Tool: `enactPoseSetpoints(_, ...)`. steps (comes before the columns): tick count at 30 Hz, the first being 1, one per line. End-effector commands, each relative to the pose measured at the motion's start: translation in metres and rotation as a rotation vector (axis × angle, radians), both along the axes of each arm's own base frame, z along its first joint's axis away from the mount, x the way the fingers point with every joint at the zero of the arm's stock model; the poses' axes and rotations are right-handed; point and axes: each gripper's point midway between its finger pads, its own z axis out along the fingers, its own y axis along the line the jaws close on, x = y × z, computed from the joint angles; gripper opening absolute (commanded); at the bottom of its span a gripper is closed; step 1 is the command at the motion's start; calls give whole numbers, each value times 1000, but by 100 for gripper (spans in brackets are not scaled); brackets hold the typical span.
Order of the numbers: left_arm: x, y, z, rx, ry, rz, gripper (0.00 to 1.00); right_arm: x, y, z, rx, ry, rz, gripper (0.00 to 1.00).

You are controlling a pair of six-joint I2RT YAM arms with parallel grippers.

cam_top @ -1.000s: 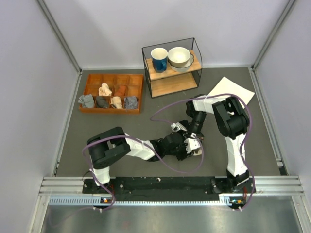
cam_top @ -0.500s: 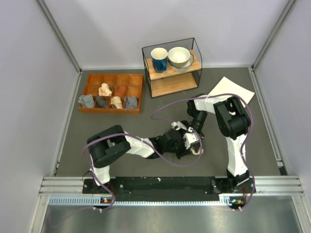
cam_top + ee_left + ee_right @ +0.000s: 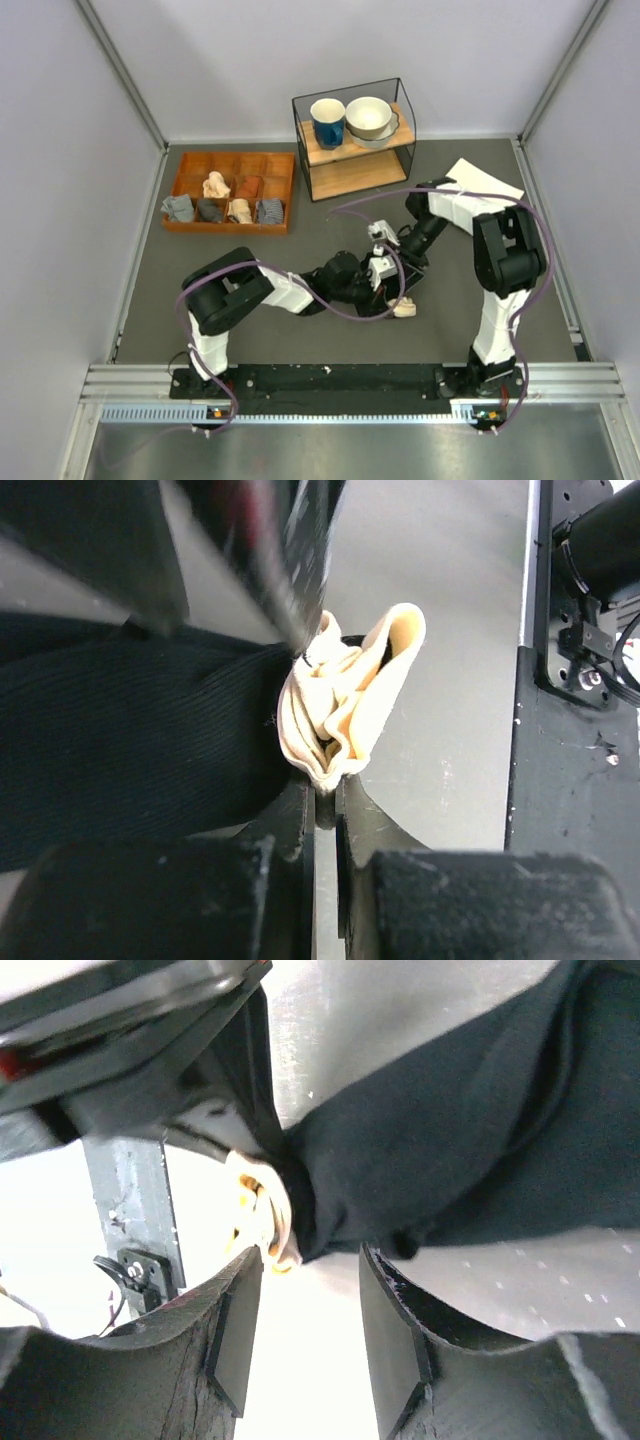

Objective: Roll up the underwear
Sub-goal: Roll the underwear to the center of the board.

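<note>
Black soft-fabric underwear (image 3: 130, 750), its cream-beige waistband (image 3: 345, 710) bunched. Left gripper (image 3: 322, 798): jaws pinch the waistband. Right gripper (image 3: 312, 1280): jaws parted, empty, just beside the black cloth.

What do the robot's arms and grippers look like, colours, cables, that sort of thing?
Both the left arm and right arm have white links joined by bulky black joints, each with a loose purple cable looping off it. The left gripper and right gripper have plain black, flat-faced fingers. No markings are readable.
</note>
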Motion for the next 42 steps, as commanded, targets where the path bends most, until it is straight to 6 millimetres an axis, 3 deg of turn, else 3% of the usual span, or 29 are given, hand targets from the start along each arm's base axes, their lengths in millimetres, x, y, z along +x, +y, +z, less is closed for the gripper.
enactPoseSetpoints(1,-5,12,-12,11,192,-11,0,19,-3,42,113,-127,-57,44)
enactPoseSetpoints(7,5,20,-13,4,358,37,0,17,-15,74,190,-299,-46,44)
enactPoseSetpoints(12,15,22,-13,2,474,96,0,-18,-4,86,378,-450,110,44)
enactPoseSetpoints(15,22,22,-14,8,535,120,0,-39,3,68,432,-518,227,48)
enactPoseSetpoints(19,30,23,-21,20,605,154,0,-50,12,45,406,-677,321,49)
enactPoseSetpoints(24,36,25,-23,23,649,186,0,-32,24,31,371,-882,369,56)
enactPoseSetpoints(33,46,26,-20,12,659,221,0,-21,10,-19,230,-892,408,56)
enactPoseSetpoints(37,51,22,-12,-8,645,225,7,-17,5,-36,179,-888,420,56)
enactPoseSetpoints(42,62,22,10,-66,590,258,31,-19,-1,-52,131,-833,426,52)
